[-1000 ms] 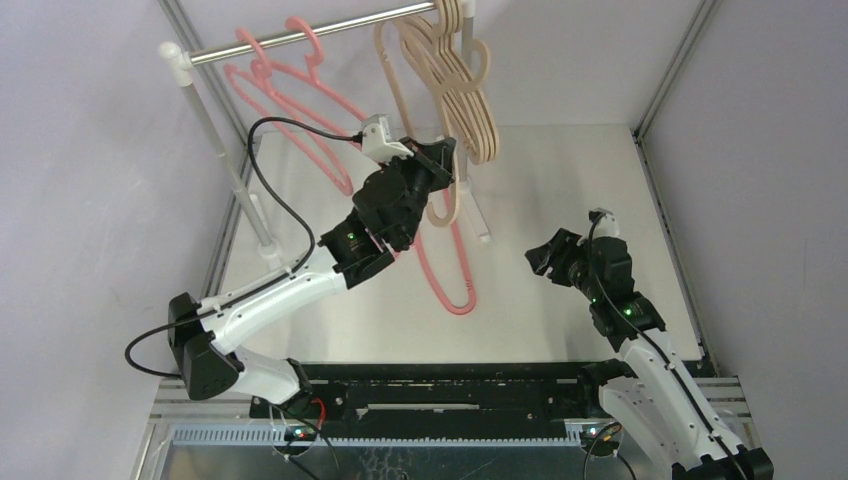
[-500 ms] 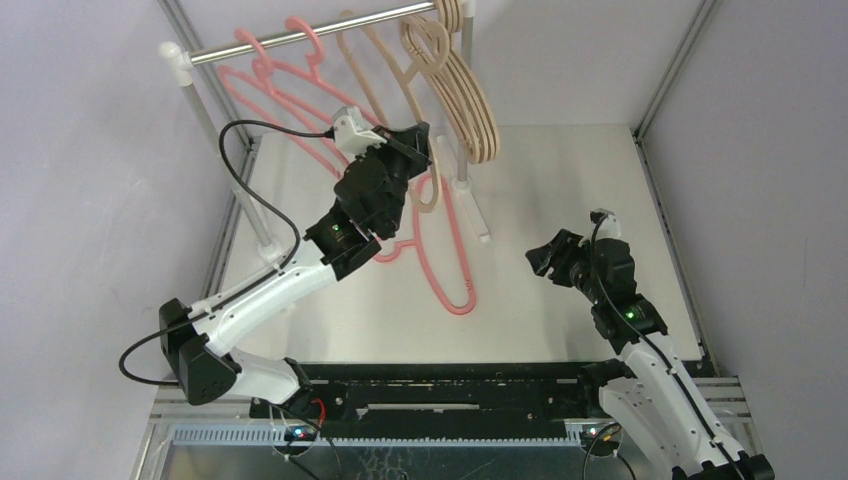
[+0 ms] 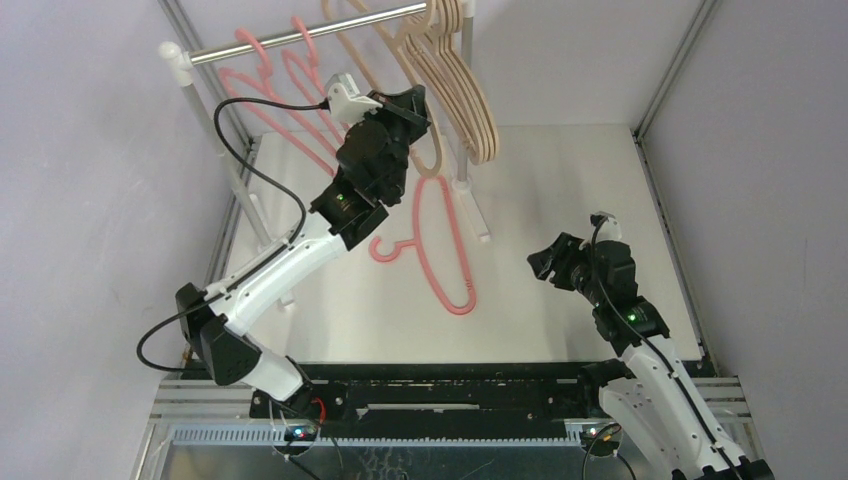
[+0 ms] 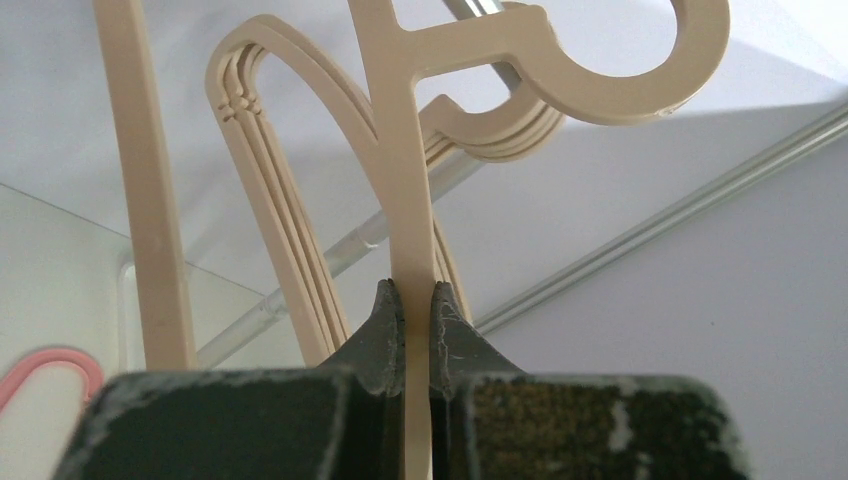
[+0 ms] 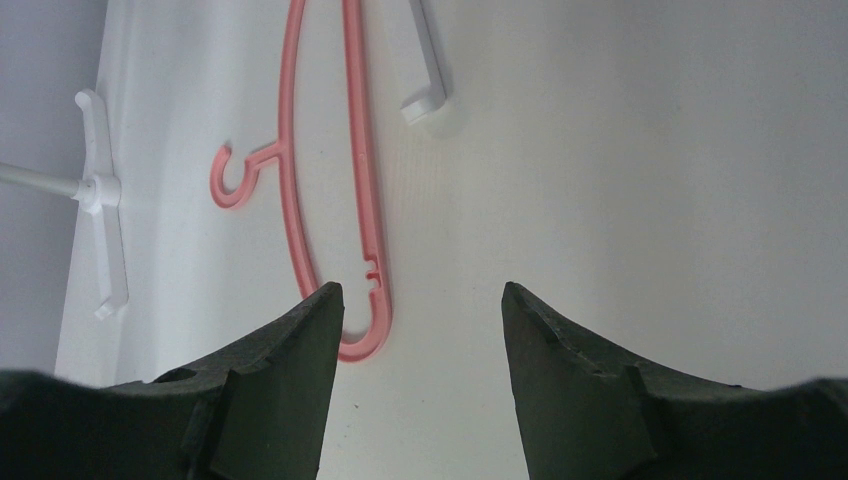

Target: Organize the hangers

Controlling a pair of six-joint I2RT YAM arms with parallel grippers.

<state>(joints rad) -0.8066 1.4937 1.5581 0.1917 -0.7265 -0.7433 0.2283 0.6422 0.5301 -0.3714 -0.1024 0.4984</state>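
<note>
My left gripper (image 3: 415, 100) is shut on a beige hanger (image 4: 410, 200), gripping its shoulder bar and holding it up at the silver rail (image 3: 300, 33). Its hook (image 4: 610, 80) is next to the stack of beige hangers (image 3: 470, 100) that hangs at the rail's right end. Two pink hangers (image 3: 285, 85) hang on the rail's left part. One pink hanger (image 3: 435, 255) lies flat on the table; it also shows in the right wrist view (image 5: 355, 200). My right gripper (image 5: 420, 300) is open and empty, low over the table to the right of that hanger's end.
The rail stands on white posts with white feet (image 3: 475, 215), one foot beside the lying pink hanger. A second foot (image 5: 100, 210) is at the left. Metal frame bars (image 3: 665, 75) and grey walls close in the table.
My left arm has lifted the beige hanger up and to the left, bringing its hook to the rail. The right arm has barely moved.
</note>
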